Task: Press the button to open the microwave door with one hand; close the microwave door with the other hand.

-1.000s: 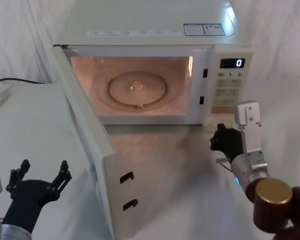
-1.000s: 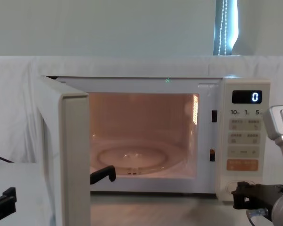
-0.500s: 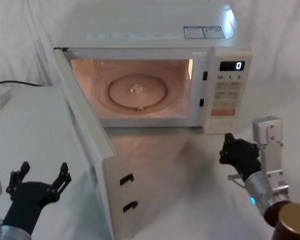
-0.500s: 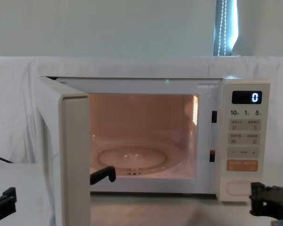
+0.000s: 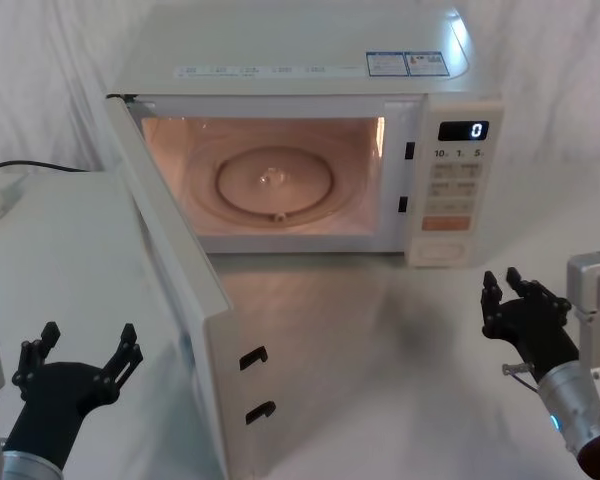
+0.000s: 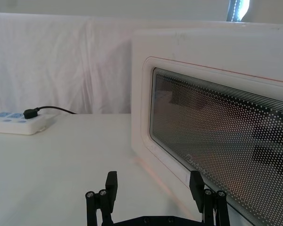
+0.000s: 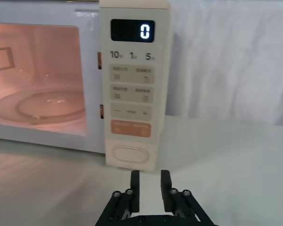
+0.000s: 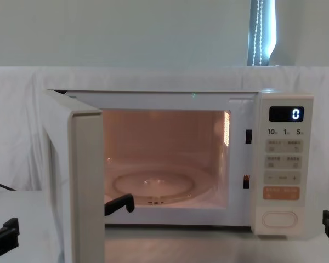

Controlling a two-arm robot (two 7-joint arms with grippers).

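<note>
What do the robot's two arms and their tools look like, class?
Both tools, the left tool and the right tool, are black with paired slim fingers tipped by small round screws. The right wrist is a silver metal cylinder with a small blue light, beside a grey boxy bracket.

Dim, uneven room light, frames slightly hazy.
My view catches a warm orange glow inside the microwave (image 5: 280, 150), spilling onto the pale surface (image 5: 380, 330).

One microwave (image 5: 310, 130) with one door (image 5: 175, 290), one glass turntable (image 5: 275, 180), one display (image 5: 463, 131), one wide button (image 7: 129, 154) and one orange button (image 7: 130, 128). One power strip (image 6: 19, 123). Two grippers.
</note>
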